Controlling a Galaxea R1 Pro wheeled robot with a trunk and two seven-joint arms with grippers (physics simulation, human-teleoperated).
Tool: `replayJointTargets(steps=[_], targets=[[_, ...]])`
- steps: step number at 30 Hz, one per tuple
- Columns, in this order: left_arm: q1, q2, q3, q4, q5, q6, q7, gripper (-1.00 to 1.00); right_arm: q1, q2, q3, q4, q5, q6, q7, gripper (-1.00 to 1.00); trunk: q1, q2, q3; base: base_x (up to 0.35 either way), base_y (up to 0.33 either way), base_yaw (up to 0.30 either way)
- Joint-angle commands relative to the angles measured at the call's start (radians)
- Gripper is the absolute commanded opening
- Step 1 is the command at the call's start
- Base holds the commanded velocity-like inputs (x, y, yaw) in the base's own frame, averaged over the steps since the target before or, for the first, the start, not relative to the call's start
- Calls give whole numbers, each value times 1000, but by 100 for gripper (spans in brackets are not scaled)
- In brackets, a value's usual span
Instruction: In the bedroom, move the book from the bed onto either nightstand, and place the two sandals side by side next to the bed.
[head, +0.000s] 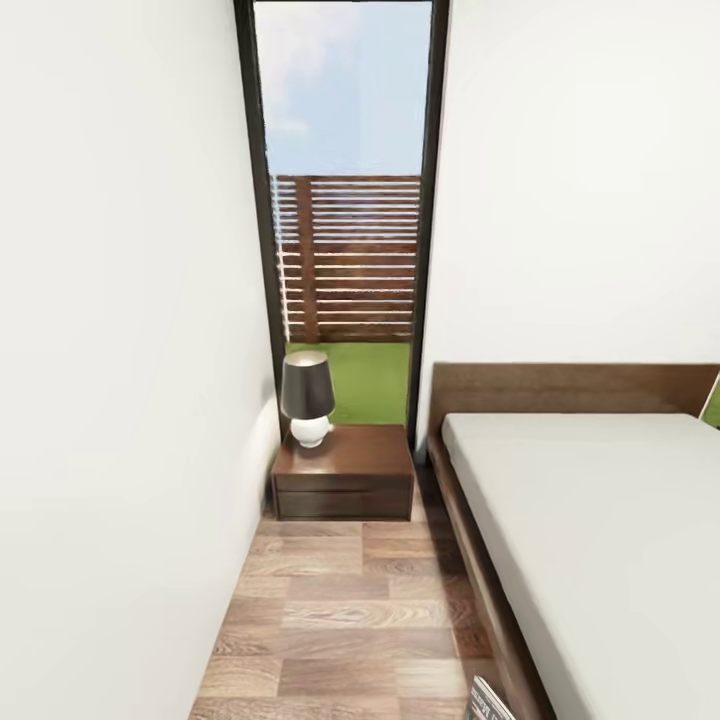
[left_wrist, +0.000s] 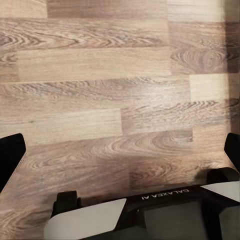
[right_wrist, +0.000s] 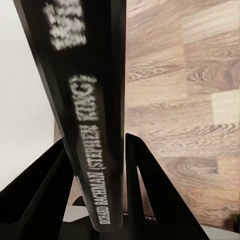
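Observation:
My right gripper (right_wrist: 97, 141) is shut on the book (right_wrist: 85, 95), its black fingers (right_wrist: 145, 180) pressing both covers while the dark spine with white lettering faces the camera. A corner of the book (head: 490, 700) pokes up at the head view's lower edge, beside the bed (head: 600, 540) with its pale grey mattress and dark wood frame. The nightstand (head: 343, 478), dark reddish-brown with two drawers, stands ahead at the end of the aisle by the headboard. Over bare wood floor, my left gripper (left_wrist: 120, 150) hangs open with nothing in it. The sandals are out of view.
A dark-shaded lamp with a white base (head: 307, 397) takes the nightstand's left half. A white wall (head: 110, 400) closes the narrow plank-floor aisle (head: 340, 620) on the left. A tall dark-framed window (head: 345, 220) rises behind the nightstand. The robot's base (left_wrist: 150, 210) shows under the left gripper.

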Motion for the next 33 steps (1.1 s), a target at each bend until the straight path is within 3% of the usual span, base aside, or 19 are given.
replayJointTargets(steps=[1, 33], targets=[[0, 0, 9, -1, -10, 1, -3, 100, -1, -1, -9, 4, 9, -7, 0, -100, 1, -1, -1, 325, 0, 0], [0, 0, 9, -1, -10, 0, -3, 100, -1, -1, -9, 4, 9, -7, 0, -100, 1, -1, -1, 304, 0, 0]])
